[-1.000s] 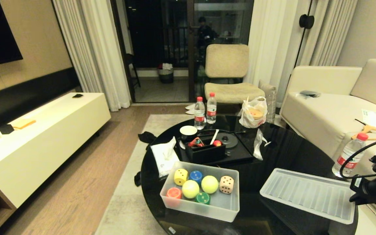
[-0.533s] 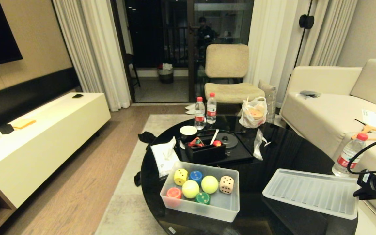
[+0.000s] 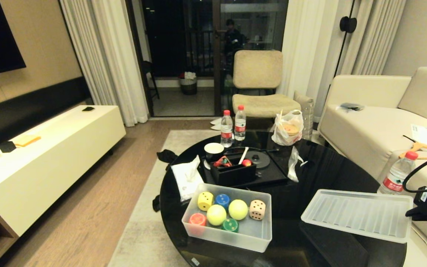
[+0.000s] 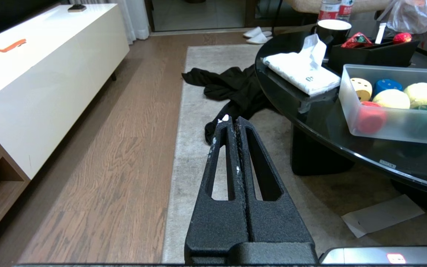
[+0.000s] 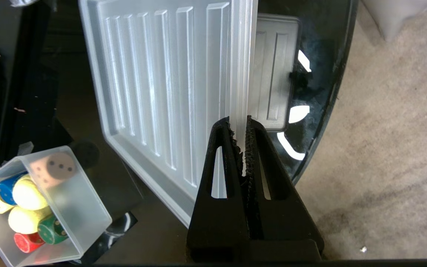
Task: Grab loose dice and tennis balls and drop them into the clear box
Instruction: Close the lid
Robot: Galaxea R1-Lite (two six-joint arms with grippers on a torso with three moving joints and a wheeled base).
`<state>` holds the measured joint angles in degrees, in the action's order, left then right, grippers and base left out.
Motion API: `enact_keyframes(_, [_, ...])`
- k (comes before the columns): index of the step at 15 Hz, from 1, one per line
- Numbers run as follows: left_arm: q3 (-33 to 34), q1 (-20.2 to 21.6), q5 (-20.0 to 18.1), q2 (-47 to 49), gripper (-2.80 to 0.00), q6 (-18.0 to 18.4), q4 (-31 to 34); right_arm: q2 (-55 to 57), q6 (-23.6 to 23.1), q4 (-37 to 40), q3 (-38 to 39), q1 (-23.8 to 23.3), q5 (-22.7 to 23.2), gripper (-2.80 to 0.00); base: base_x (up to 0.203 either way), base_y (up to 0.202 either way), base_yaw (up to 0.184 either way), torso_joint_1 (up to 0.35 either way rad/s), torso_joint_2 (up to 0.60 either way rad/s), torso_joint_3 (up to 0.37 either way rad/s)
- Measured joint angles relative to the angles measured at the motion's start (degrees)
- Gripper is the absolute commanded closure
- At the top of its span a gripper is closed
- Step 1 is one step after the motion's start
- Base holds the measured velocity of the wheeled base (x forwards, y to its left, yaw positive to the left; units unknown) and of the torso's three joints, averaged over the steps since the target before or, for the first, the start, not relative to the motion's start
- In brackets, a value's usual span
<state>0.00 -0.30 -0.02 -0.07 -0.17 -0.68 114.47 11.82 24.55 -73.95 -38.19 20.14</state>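
The clear box (image 3: 232, 243) stands on the near side of the black round table (image 3: 324, 174). Inside it lie yellow (image 3: 205, 200), blue (image 3: 222, 200), beige (image 3: 257, 209), red-orange (image 3: 197, 219) and green (image 3: 230, 224) dice and two tennis balls (image 3: 216, 214) (image 3: 238, 209). To its right is its ribbed lid (image 3: 356, 215). My right gripper (image 5: 238, 122) is shut on the rim of the lid (image 5: 154, 85), at the table's right edge (image 3: 411, 214). My left gripper (image 4: 232, 120) is shut and empty, parked low beside the table over the rug.
Behind the box stand a black organiser tray (image 3: 232, 172), a tissue pack (image 3: 186, 178), a cup (image 3: 214, 150), two water bottles (image 3: 227, 129) and a plastic bag (image 3: 287, 129). Another bottle (image 3: 397, 174) stands by the sofa. Dark cloth (image 4: 232, 85) lies on the rug.
My right arm has risen at the right edge of the head view. The lid, gripped by its rim, has shifted right and its near edge has lifted.
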Motion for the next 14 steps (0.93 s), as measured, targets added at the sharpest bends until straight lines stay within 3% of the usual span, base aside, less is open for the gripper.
enact_keyframes(14, [0.0,0.0,0.0,0.0,0.00,0.0,0.0,-6.8,0.3,0.1,-0.2,-0.6,2.8,0.00,0.000,0.000,0.000,0.000,0.00,0.000])
